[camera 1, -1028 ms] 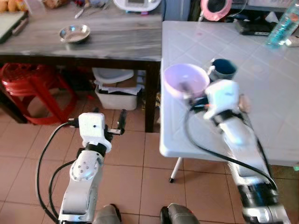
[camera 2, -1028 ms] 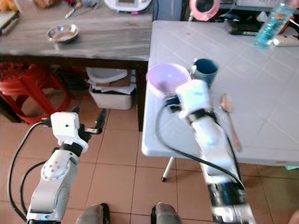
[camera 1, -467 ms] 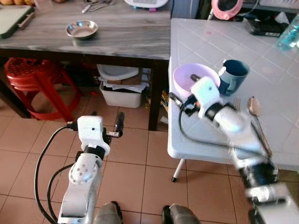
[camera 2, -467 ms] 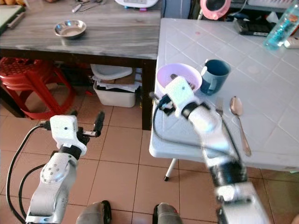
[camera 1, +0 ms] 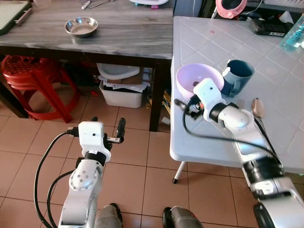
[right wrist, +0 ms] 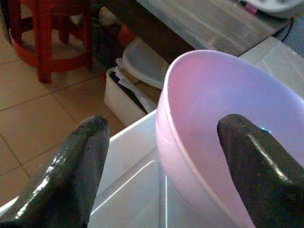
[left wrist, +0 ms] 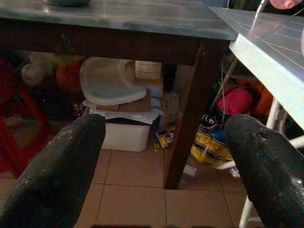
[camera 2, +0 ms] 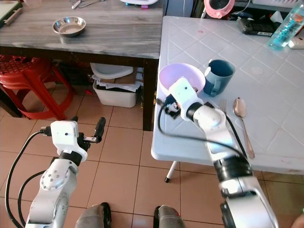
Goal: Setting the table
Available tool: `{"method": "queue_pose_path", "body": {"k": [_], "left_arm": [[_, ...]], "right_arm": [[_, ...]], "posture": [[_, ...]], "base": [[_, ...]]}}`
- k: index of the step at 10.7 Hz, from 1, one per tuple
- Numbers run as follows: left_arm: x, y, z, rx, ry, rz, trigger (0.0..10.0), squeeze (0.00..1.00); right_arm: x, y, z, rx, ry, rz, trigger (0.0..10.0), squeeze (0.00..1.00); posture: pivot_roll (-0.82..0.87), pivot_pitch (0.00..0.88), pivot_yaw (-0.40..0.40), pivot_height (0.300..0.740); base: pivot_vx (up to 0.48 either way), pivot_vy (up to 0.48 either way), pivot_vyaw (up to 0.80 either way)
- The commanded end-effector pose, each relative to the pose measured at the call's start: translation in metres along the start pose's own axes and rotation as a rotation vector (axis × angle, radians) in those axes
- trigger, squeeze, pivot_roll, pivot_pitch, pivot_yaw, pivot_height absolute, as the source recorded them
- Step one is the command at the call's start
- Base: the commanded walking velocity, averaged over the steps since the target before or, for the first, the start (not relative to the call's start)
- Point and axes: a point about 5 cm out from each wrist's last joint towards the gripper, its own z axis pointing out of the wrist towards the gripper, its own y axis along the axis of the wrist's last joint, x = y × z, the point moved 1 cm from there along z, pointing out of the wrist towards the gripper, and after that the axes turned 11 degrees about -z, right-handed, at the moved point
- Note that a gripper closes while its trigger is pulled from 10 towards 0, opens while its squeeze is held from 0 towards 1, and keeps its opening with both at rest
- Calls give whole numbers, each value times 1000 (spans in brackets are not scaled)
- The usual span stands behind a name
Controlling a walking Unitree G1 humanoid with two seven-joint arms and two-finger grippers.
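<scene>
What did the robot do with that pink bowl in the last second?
The right gripper came down to the pink plastic bowl on the white table beside the blue mug; its fingers now straddle the rim, open. The spoon and left gripper stayed put.

Pale pink-lilac bowl (camera 2: pixel 181 81), dark teal mug (camera 2: pixel 218 76), silver spoon (camera 2: pixel 242 121) with what looks like a golden handle, all on a white table (camera 2: pixel 266 71) with a diamond grid. Grey wood-grain counter (camera 1: pixel 118 31); red stools (camera 1: pixel 35 83); terracotta tiles (camera 1: pixel 137 161).

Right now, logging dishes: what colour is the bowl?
Pale lilac-pink bowl, clearest in the right wrist view.
</scene>
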Motion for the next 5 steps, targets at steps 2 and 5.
{"method": "queue_pose_path", "body": {"k": [2, 5], "left_arm": [[-2, 1, -1, 12, -13, -8, 10000, 0], [-3, 0, 1, 28, -38, 7, 10000, 0]], "right_arm": [[0, -2, 3, 29, 54, -11, 0, 0], [-6, -1, 7, 57, 85, -75, 0, 0]], "posture": [[-38, 183, -20, 740], [-31, 188, -10, 740]], "base": [[0, 0, 0], [0, 0, 0]]}}
